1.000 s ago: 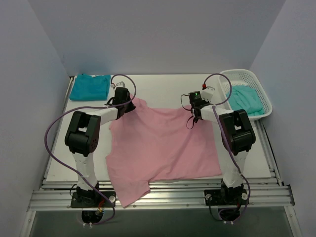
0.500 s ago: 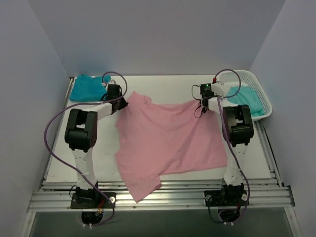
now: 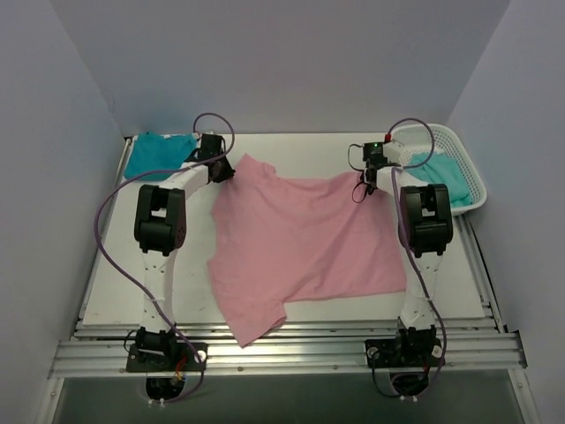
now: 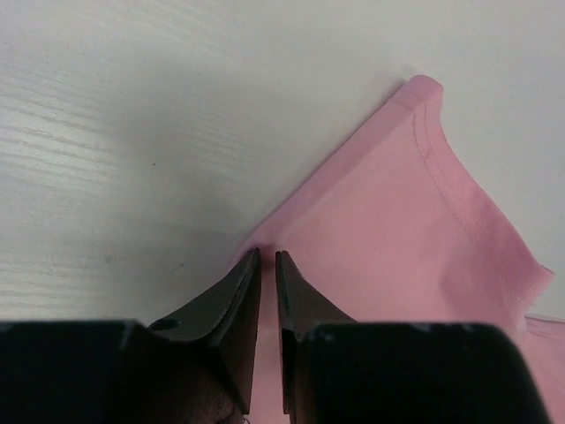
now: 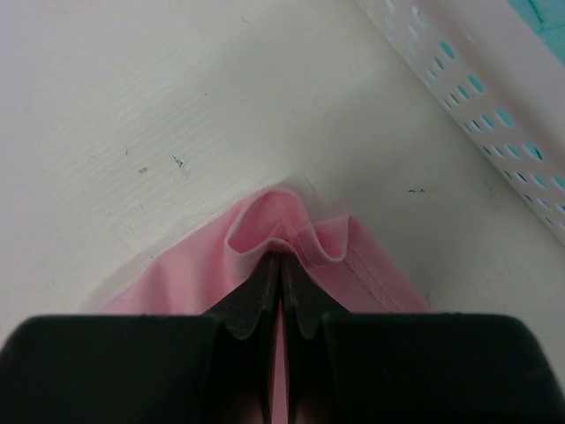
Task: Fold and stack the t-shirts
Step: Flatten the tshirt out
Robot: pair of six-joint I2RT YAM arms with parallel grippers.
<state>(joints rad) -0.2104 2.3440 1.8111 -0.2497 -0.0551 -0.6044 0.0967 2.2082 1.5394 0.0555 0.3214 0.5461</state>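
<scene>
A light pink t-shirt (image 3: 305, 238) lies spread across the middle of the table, with a sleeve hanging over the near edge. My left gripper (image 3: 228, 170) holds its far left corner. In the left wrist view the left gripper (image 4: 267, 254) is shut on a thin layer of the pink t-shirt (image 4: 415, 238). My right gripper (image 3: 362, 183) holds the far right corner. The right wrist view shows this gripper (image 5: 281, 258) shut on a bunched fold of the pink t-shirt (image 5: 269, 216). A deep teal t-shirt (image 3: 159, 155) lies folded at the back left.
A white mesh basket (image 3: 463, 172) stands at the back right with a paler mint-teal t-shirt (image 3: 437, 177) inside. The basket wall (image 5: 477, 97) is close to the right gripper. The white table (image 3: 291, 150) shows bare behind the pink shirt.
Both grippers have moved toward the back of the table and further apart, drawing the pink t-shirt's far edge back and taut. The shirt has shifted away from the near edge.
</scene>
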